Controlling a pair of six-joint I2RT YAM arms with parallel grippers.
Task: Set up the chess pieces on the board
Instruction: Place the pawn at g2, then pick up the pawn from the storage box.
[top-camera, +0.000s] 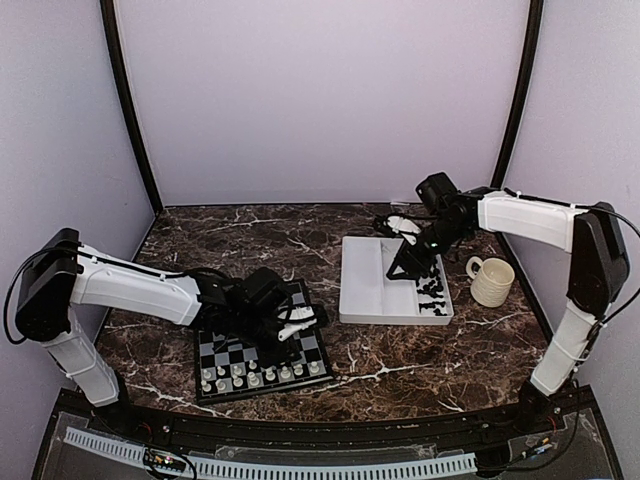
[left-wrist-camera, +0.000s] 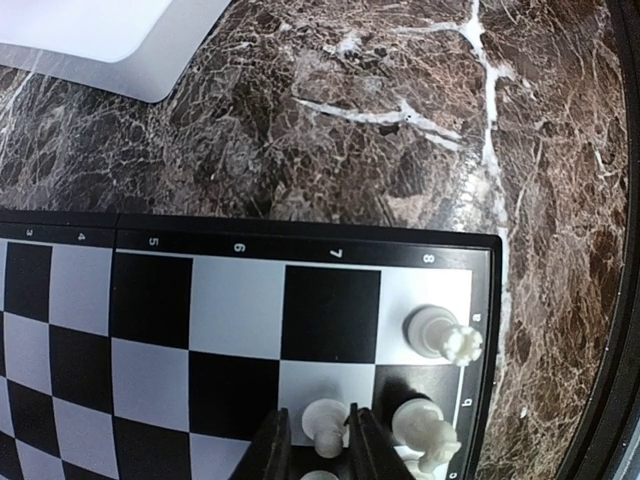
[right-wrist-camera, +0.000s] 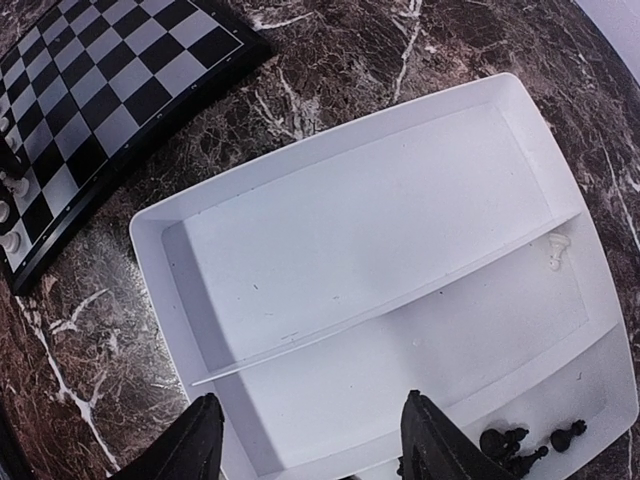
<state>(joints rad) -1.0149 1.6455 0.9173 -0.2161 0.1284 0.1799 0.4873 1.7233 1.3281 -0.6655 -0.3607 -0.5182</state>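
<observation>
The board (top-camera: 222, 352) lies at the near left with white chess pieces (top-camera: 250, 378) along its near rows. My left gripper (top-camera: 293, 327) hovers low over the board's right side. In the left wrist view its jaws (left-wrist-camera: 318, 440) stand narrowly open around a white pawn (left-wrist-camera: 326, 418) standing on a light square, with a small gap at the left finger. A white rook (left-wrist-camera: 440, 335) and another white piece (left-wrist-camera: 425, 432) stand beside it. My right gripper (top-camera: 408, 268) is wide open and empty (right-wrist-camera: 315, 450) above the white tray (right-wrist-camera: 170, 300).
The tray (top-camera: 360, 300) holds several black pieces (top-camera: 432, 295) in its right compartment, also in the right wrist view (right-wrist-camera: 520, 445), and one white pawn (right-wrist-camera: 556, 250). A cream ribbed mug (top-camera: 492, 281) stands right of the tray. The board's corner shows in the right wrist view (right-wrist-camera: 110, 90).
</observation>
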